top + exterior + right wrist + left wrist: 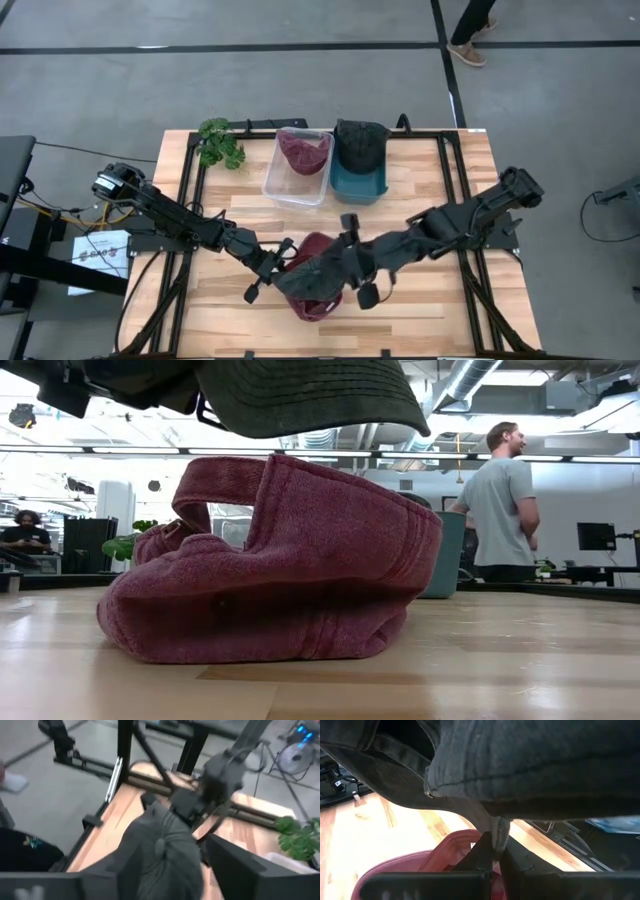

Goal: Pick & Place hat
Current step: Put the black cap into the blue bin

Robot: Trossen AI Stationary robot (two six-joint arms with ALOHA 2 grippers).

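Low view: ribbed, slumped maroon hat [280,565]

A grey concrete floor [300,70] is spreading around the wooden surface [420,310], with dark lines [200,47] running across it toward twelve o'clock. At one o'clock a person's shoe [466,54] is standing on the floor. Seen level across the surface, a person in a grey shirt [503,500] is standing at three o'clock, another person [27,530] is sitting at nine o'clock, silver ducts [470,380] are running overhead, and a dark monitor [597,536] is sitting far right.
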